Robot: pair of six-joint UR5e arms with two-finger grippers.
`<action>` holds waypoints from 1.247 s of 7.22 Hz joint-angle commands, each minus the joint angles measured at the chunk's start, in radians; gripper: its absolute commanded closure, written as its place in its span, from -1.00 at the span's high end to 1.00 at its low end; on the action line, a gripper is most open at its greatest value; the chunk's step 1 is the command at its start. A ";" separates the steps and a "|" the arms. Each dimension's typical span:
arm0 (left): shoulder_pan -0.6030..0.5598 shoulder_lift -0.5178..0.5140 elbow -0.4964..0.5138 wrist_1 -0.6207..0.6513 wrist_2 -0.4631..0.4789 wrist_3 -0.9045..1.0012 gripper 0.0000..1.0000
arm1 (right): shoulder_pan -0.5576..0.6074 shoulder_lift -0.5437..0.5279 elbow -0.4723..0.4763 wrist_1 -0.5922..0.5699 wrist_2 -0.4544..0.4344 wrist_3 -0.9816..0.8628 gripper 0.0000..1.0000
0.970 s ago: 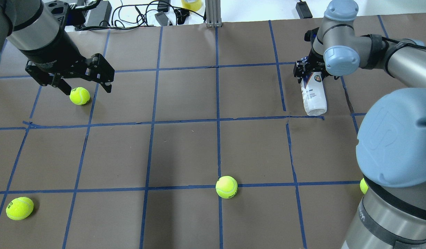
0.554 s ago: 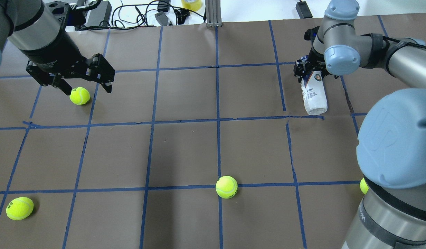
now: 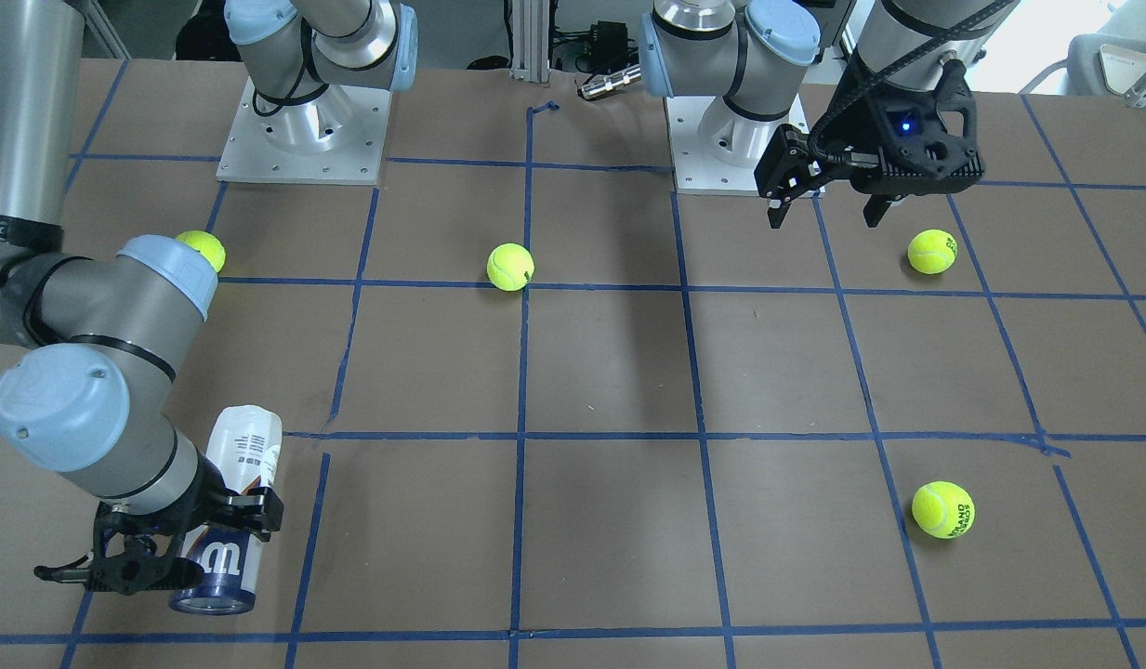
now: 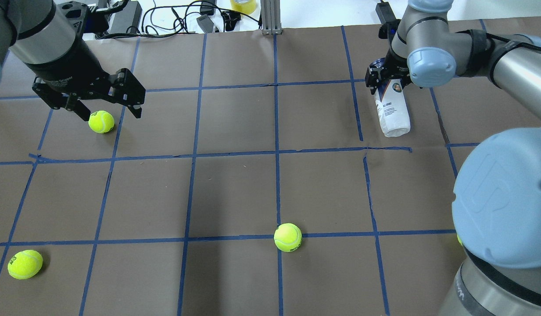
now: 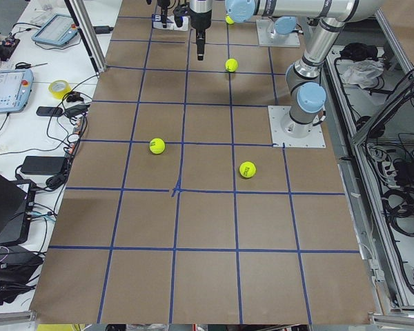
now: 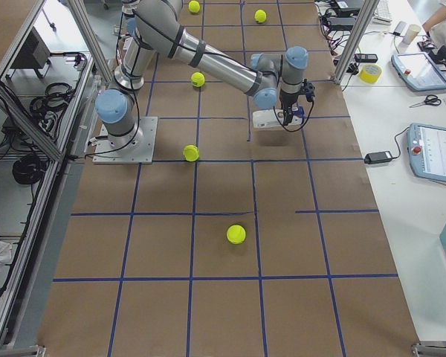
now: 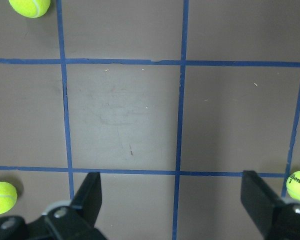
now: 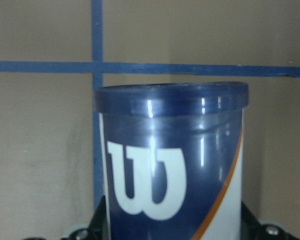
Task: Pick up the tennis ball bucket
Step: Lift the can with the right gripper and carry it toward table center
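The tennis ball bucket (image 4: 391, 112) is a clear tube with a white and navy label, held lengthwise at the far right. It also shows in the front view (image 3: 243, 451). My right gripper (image 4: 386, 81) is shut on its dark blue rim end, which fills the right wrist view (image 8: 170, 175) with the white "W". I cannot tell whether the tube's white end touches the paper. My left gripper (image 4: 111, 115) is open and empty, hovering over bare table, nearer to me than a tennis ball (image 4: 101, 121) at the far left; its fingers (image 7: 90, 195) show spread wide.
More tennis balls lie at the near centre (image 4: 288, 237) and near left (image 4: 24, 264), and one is mostly hidden by my right arm's base (image 4: 459, 239). Cables (image 4: 178, 17), a metal post (image 4: 270, 17) and a tape roll (image 4: 243, 5) sit beyond the far edge.
My right gripper has moved away from the robot and slightly left with the bucket's rim end in it, and the tube has shifted along with it. The left arm has not moved.
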 commanded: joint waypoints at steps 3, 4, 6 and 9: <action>0.000 0.002 0.000 -0.002 0.009 0.000 1.00 | 0.121 0.026 -0.083 0.006 0.036 0.060 0.58; 0.000 0.003 0.000 -0.002 0.005 0.000 1.00 | 0.159 0.026 -0.084 0.003 0.023 0.076 0.58; 0.000 0.003 -0.001 -0.003 0.006 0.000 1.00 | 0.214 0.028 -0.089 -0.001 0.036 0.165 0.58; 0.002 0.003 -0.001 -0.010 0.005 -0.005 1.00 | 0.296 0.029 -0.089 -0.009 0.035 0.284 0.59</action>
